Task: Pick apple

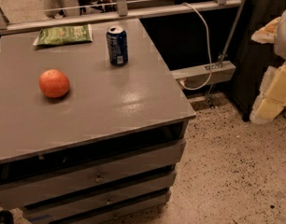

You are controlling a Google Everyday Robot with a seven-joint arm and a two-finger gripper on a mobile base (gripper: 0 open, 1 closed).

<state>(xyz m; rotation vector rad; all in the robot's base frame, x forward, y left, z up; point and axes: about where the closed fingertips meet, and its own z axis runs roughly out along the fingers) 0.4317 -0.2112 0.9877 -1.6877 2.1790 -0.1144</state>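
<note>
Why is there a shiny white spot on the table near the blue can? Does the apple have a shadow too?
Camera view: the shiny spot on the table is glare, light bouncing off its smooth top near the soda can; the apple casts a soft dark shadow at its base; the gripper is partly in view.

Gripper's partly in the frame, at the right edge. The grey drawer cabinet [110, 106] runs off the left and bottom edges. The dark rounded thing [3, 216] in the bottom-left corner is mostly cropped, can't tell what it is. Print on the blue soda can [117, 48] and green snack bag [63, 35] is too small to read. The yellow foam [278, 94] is cut off on the right.
</note>
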